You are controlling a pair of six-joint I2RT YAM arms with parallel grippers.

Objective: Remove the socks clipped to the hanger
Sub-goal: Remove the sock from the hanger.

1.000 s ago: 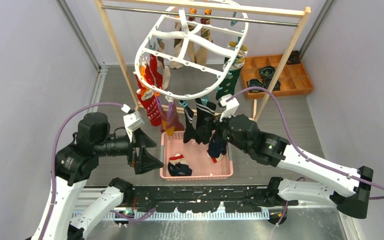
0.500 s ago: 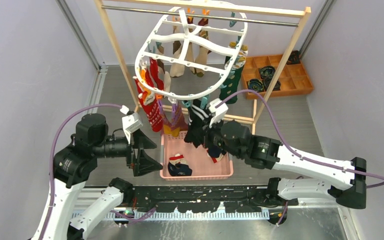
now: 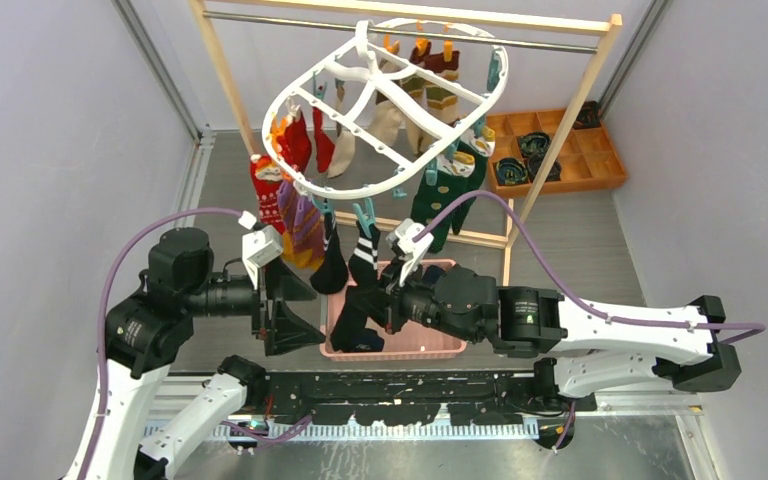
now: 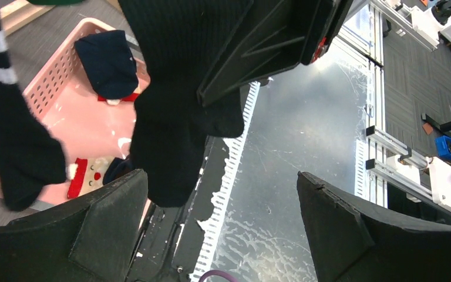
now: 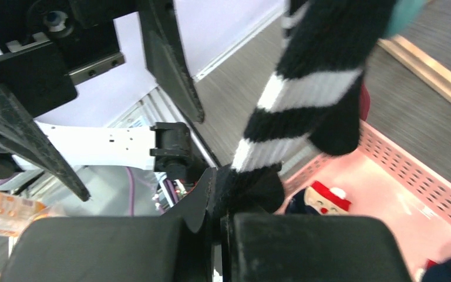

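— Black knit between the right gripper's (image 5: 220,200) jaws, is it?

— Yes. It is clenched on the middle of a black sock with white stripes (image 5: 305,94). Above the gripper that sock runs up to a teal clip (image 3: 365,213) on the white oval plastic hanger (image 3: 305,90), which hangs tilted from the light wooden rack (image 3: 225,90).

— What crowds it?

— Just beside the held sock, toward the left arm, hangs another black sock (image 3: 332,265) with white stripes. Further up on that side are a purple striped sock (image 3: 305,225) and red socks (image 3: 270,190), and beyond the gripper are dark green socks (image 3: 440,190). Below the gripper sits a pink slotted plastic basket (image 3: 410,348) holding a navy sock (image 4: 108,61) and a red-and-white sock (image 4: 88,173).

— And the left gripper (image 3: 312,310)?

— Released, jaws wide and empty, facing the right gripper from nearby. The held sock hangs right in front of its wrist camera.

— Anything only one view gives?

— The right wrist view shows the pinch itself, which is hard to make out from above. Only the overhead view shows the whole hanger, and an orange wooden compartment tray (image 3: 600,165) well beyond the gripper, to its right.
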